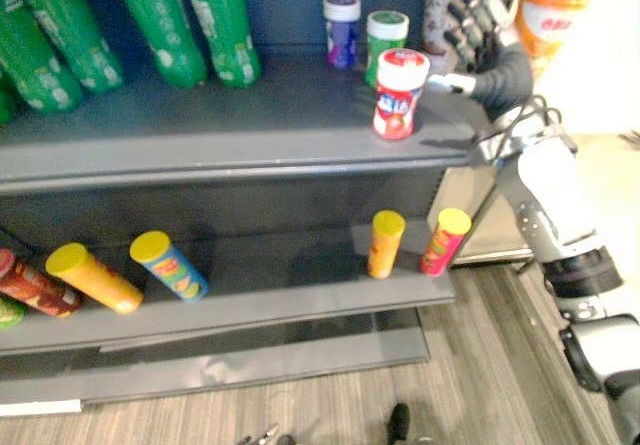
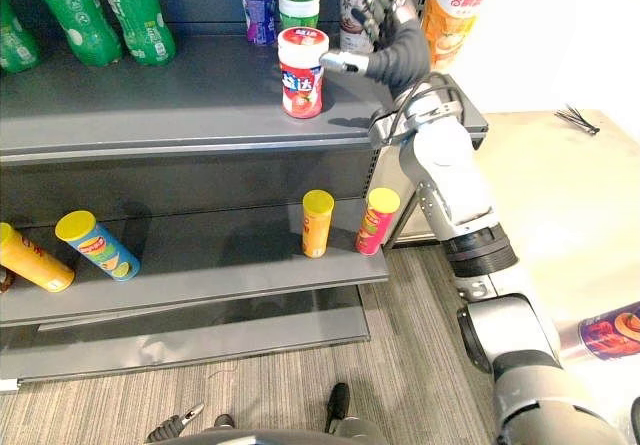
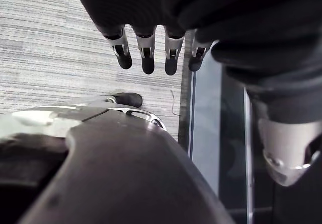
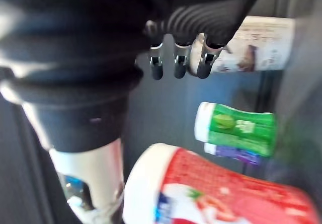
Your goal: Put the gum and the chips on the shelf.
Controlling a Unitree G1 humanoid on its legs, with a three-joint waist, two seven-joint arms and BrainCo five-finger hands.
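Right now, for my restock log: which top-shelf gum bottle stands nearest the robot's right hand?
The red white-lidded gum bottle, beside the right hand; the purple bottle and the green bottle stand farther back.

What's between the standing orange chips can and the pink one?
Nothing, just bare shelf between orange can and pink can, in both eye views.

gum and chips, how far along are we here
Looks done: the red gum jar stands upright on the top shelf, the open right hand beside its lid. Chip cans already sit on the lower shelf. In hand: nothing; the left hand hangs open over the floor. Possibly left: a red can lying on the pale surface at the right.
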